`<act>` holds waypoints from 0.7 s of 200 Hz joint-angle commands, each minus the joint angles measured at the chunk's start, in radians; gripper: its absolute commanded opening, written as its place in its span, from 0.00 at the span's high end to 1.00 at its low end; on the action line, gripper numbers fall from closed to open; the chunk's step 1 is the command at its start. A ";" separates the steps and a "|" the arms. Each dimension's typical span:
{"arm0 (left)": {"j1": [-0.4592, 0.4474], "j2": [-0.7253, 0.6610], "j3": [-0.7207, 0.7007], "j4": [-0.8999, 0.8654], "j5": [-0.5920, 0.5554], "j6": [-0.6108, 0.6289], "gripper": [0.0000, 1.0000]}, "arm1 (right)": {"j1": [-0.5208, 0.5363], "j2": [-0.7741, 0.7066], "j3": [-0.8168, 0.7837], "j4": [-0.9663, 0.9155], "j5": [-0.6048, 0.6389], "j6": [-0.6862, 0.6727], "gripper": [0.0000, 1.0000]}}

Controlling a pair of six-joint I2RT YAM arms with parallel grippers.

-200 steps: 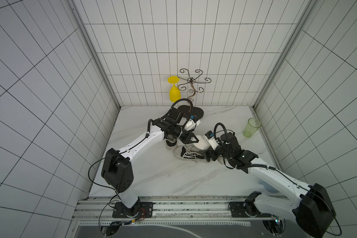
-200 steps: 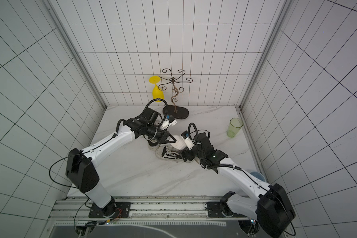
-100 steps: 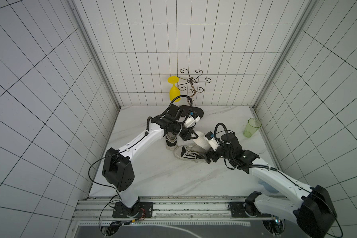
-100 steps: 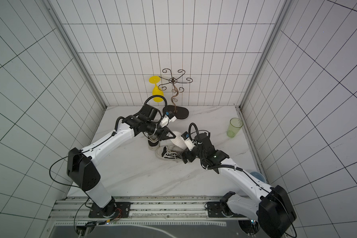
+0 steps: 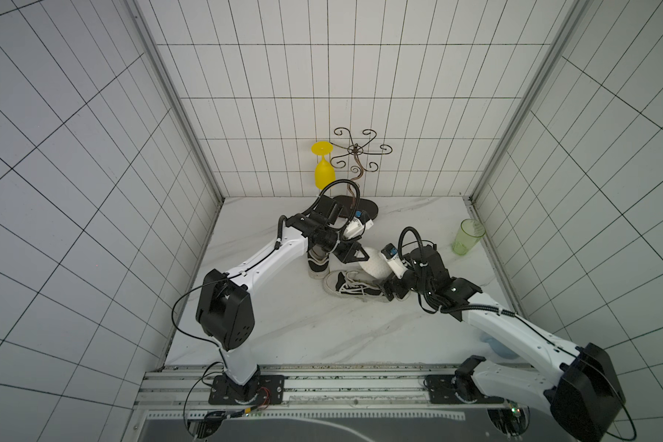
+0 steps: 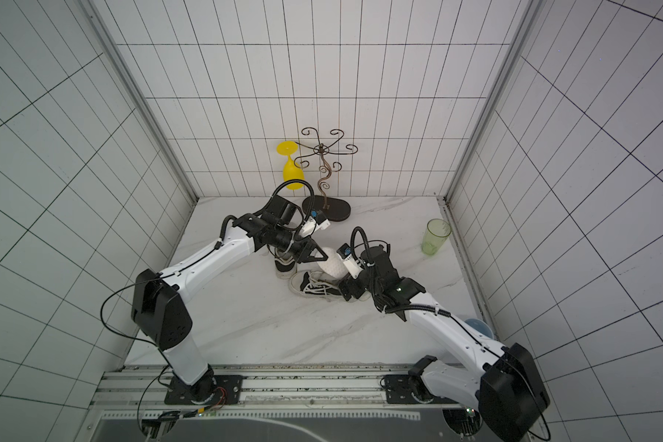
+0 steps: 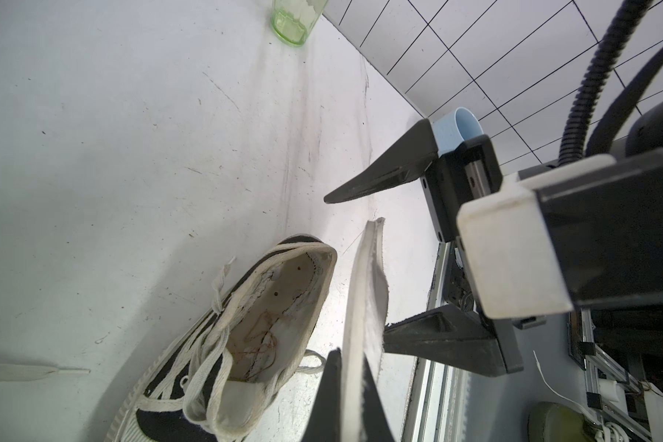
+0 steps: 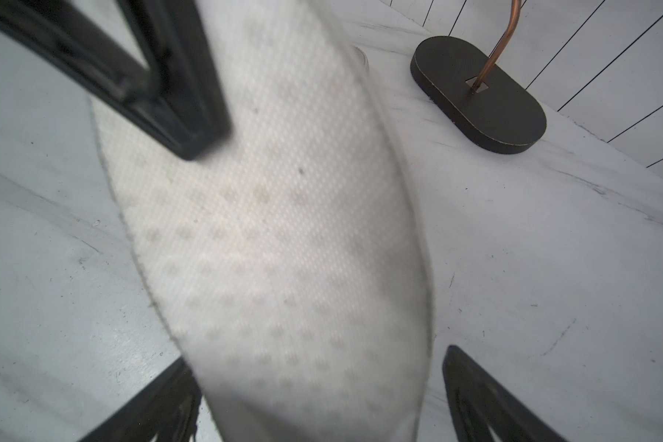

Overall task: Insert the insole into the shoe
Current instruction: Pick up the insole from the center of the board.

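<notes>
My left fingers [image 7: 324,398] clamp the insole [image 7: 364,298], up in the air beside the shoe [image 7: 253,329] lying on the bench [image 7: 131,153], not in it. Right fingers [image 7: 379,180] apart, straddling it. If left lets go before right closes, I'd guess it drops.

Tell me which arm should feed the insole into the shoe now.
Left, probably. The left gripper is shut on the insole, held edge-on beside the open mouth of the shoe. The right gripper stands open astride the insole's far end, gripping nothing.
</notes>
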 commanded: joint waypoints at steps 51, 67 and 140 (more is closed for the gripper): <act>-0.002 0.008 0.020 -0.041 0.023 0.029 1.00 | 0.000 0.033 0.139 0.037 -0.007 -0.051 0.09; -0.001 0.009 0.020 -0.040 0.025 0.027 1.00 | -0.001 0.036 0.140 0.042 -0.015 -0.054 0.09; -0.009 0.015 0.031 -0.064 0.038 0.048 1.00 | 0.008 0.052 0.136 0.079 -0.029 -0.060 0.08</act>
